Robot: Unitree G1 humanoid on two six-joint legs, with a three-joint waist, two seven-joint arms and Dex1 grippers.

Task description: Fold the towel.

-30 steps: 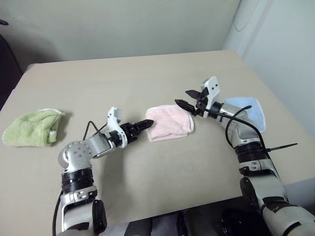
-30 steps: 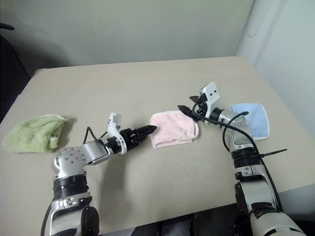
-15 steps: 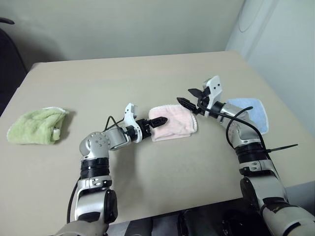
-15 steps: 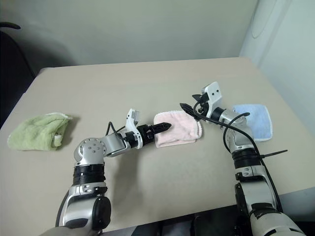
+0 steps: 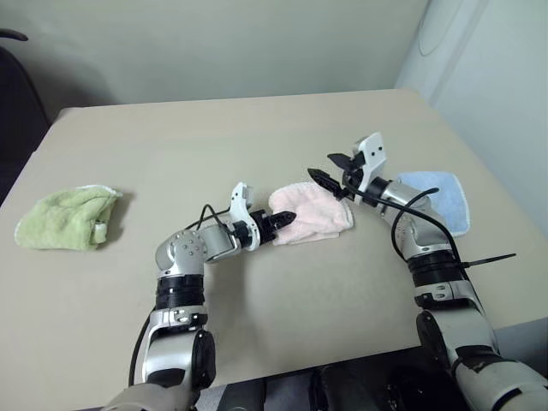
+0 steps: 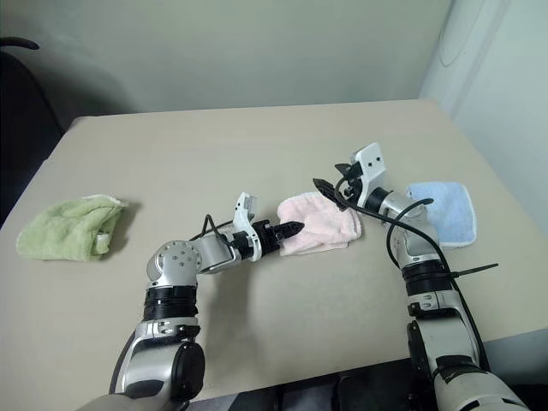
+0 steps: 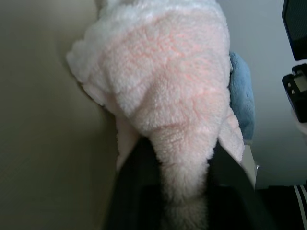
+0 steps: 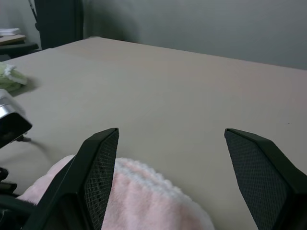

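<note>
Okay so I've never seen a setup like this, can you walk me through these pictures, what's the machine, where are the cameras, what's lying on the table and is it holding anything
This is a humanoid robot with two arms, each ending in a two-fingered black pincer. Two pictures come from cameras in its head, looking down over its arms at a beige table. The other two come from cameras on its wrists, looking along the fingers.

Three cloths lie on the table: a pink towel in the middle, a green cloth on the robot's left, and a blue cloth on its right.

The left pincer is shut on the near edge of the pink towel; the left wrist view shows the fabric pinched between its fingers. The right pincer is open, above the towel's far side, holding nothing.
</note>
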